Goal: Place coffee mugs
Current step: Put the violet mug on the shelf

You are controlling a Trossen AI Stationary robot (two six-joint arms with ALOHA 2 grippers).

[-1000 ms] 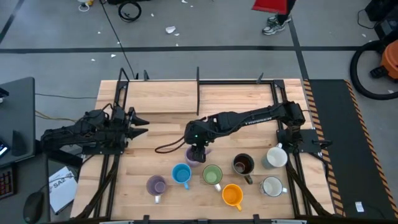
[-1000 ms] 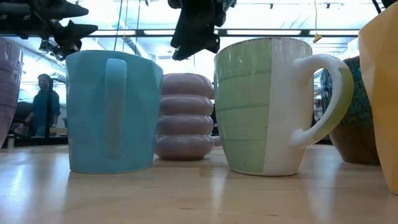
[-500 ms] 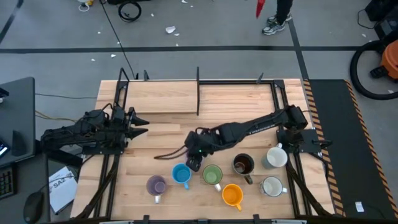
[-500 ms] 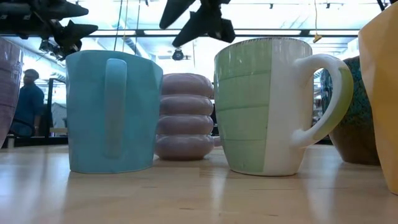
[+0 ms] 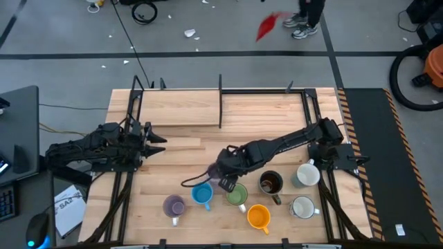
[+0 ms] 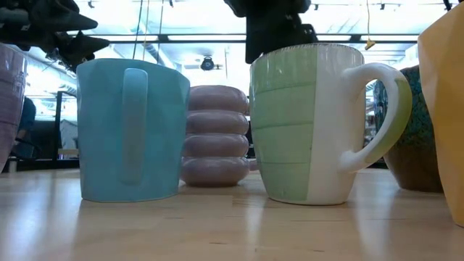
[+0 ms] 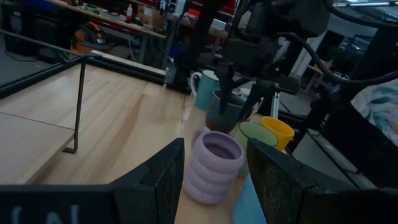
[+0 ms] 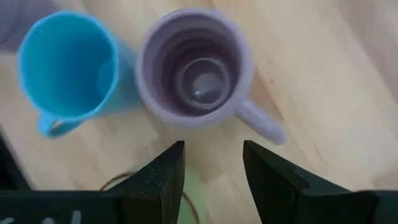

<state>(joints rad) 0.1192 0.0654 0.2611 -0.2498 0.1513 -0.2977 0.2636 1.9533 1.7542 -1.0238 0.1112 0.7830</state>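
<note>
1. High view: right gripper (image 5: 226, 181) hangs open, holding nothing, above the ribbed lilac mug (image 8: 194, 67), which stands just right of the blue mug (image 5: 201, 194).
2. Left gripper (image 5: 160, 140), open too, waits far left.

The high view looks straight down on the whole desk (image 5: 180, 111) and the floor beyond. The low view sits at desk height, very close to the blue mug (image 6: 130, 130) and green mug (image 6: 304, 123). The left wrist view looks across the desk at the ribbed lilac mug (image 7: 214, 165). The right wrist view looks down, close, on that same lilac mug (image 8: 196, 65) and the blue one.
</note>
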